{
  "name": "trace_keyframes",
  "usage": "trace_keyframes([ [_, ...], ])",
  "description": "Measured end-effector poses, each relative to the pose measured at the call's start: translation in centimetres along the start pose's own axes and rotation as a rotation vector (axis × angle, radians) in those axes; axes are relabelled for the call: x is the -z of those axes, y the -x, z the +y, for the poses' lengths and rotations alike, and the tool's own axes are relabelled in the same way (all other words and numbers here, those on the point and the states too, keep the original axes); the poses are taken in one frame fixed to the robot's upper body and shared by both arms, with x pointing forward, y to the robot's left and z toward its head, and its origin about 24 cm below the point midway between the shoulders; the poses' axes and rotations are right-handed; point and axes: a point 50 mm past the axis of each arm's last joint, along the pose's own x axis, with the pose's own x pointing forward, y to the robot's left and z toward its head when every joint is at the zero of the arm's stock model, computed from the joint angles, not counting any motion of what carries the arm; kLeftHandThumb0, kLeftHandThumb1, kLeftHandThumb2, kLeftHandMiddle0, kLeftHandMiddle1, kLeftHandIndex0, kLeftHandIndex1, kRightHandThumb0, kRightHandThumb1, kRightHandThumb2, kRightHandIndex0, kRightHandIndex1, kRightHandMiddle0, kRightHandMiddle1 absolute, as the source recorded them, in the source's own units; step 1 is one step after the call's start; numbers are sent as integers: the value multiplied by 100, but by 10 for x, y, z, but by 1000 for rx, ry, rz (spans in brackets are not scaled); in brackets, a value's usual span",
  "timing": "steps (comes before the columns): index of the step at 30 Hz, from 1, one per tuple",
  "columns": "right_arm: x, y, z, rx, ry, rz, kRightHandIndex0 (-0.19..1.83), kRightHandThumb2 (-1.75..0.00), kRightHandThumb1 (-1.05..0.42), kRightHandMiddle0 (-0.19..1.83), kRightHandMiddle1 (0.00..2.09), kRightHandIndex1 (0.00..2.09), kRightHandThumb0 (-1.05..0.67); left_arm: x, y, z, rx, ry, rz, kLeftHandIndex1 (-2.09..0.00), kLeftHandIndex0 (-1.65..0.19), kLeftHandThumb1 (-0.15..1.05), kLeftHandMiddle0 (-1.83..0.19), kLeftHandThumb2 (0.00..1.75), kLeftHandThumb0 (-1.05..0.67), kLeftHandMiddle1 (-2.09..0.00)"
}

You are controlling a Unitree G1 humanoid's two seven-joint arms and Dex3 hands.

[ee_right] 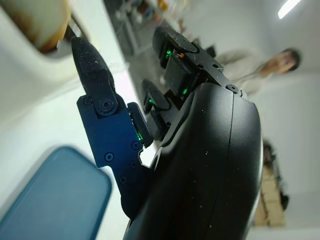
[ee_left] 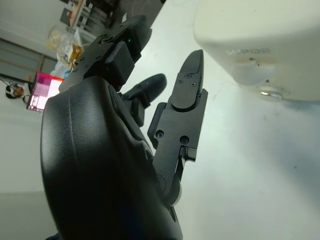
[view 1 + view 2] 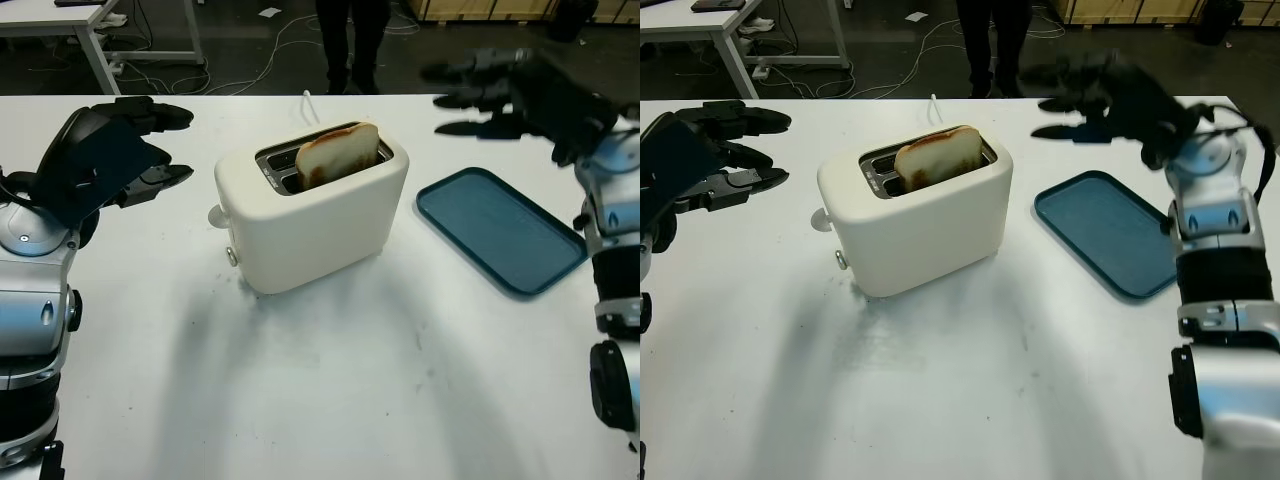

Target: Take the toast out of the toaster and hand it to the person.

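On the white table (image 3: 330, 400), toast (image 3: 338, 152) stands popped up in the toaster (image 3: 312, 205); right hand (image 3: 1095, 100), fingers spread and empty, hovers beyond the blue tray (image 3: 500, 229), seemingly poised to reach; left hand (image 3: 120, 155) open alongside; a person (image 3: 352, 40) waits beyond the table.

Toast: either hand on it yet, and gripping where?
Nothing is held. The toast sits in the toaster slot. The left hand is open beside the toaster; the right hand is open above the blue tray.

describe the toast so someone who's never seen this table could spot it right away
Find the cream toaster in the middle of the white table, left of the blue tray. The toast stands up out of its slot, the only browned, scorched-edged thing there.
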Motion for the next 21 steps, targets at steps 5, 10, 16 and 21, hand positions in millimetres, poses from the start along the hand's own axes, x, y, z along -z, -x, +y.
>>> trace_keyframes([
  [5, -18, -11, 8, -50, 50, -89, 77, 0, -68, 73, 5, 7, -56, 0, 0, 0, 1, 0, 4, -34, -49, 92, -22, 13, -11, -107],
  [10, -35, -25, 21, -87, 94, -164, 76, 0, -64, 76, 8, 21, -53, 0, 0, -1, 5, -1, 6, -35, -49, 92, -22, 13, -8, -108],
  [16, -41, -34, 47, -126, 241, -234, 40, 0, -63, 72, 10, 84, -49, 0, 0, -1, 4, -1, 2, -36, -48, 92, -21, 14, -10, -109],
  [21, -37, -40, 67, -150, 352, -247, 36, 0, -61, 73, 12, 91, -48, 0, 0, -1, 4, -1, 2, -36, -47, 92, -20, 13, -11, -108],
])
